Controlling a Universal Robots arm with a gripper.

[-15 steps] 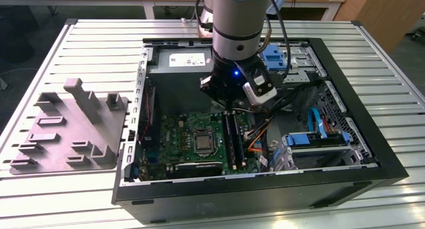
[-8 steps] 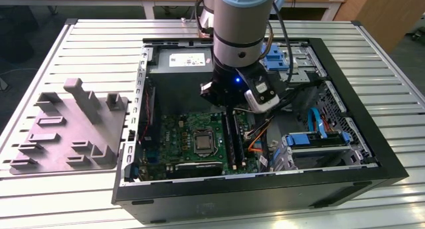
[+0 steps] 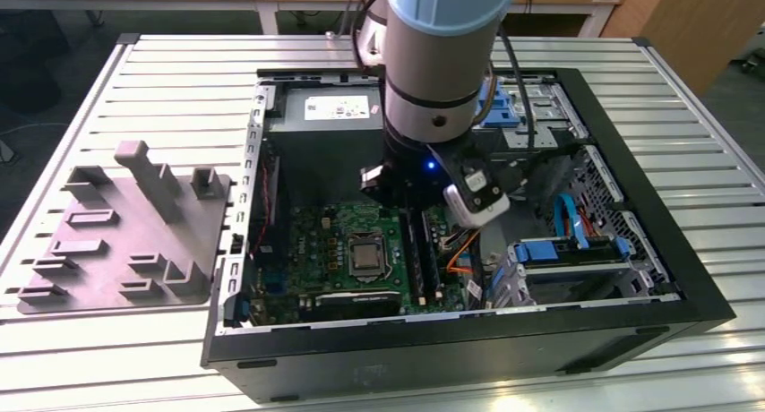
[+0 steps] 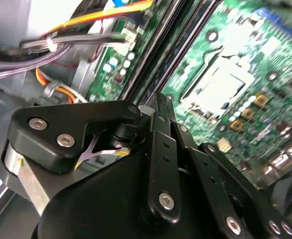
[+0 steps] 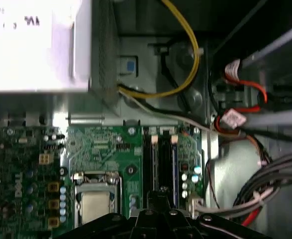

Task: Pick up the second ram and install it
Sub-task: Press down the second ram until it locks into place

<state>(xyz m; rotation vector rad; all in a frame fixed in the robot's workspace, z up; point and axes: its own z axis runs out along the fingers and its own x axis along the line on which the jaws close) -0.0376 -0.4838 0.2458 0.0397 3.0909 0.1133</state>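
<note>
Stick: we see the second ram in the first wrist view as a long, narrow strip, edge-on, with a dark bluish tint. Chips and label do not show from this angle.
Stick's place: it stands in the bank of black slot rails on the green motherboard. The silver processor socket lies near, on one side. In the exterior view the same bank runs just beside the socket, on the exterior view's right of it.
Claw: in both wrist views the claw is drawn narrow, its black fingers meeting almost at a point. We cannot tell whether anything is pinched between them.
Claw's place: its tip sits directly over the slot rails, close above the board and just beside the bluish strip.
Arm: the arm comes straight down into the open computer case, wrist vertical, its lower end inside the case walls.
Wiring: a yellow cable loops above the board, apart from the claw.
Surface: the case lies on a slatted metal surface. A grey fixture block sits on the exterior view's left of it.
</note>
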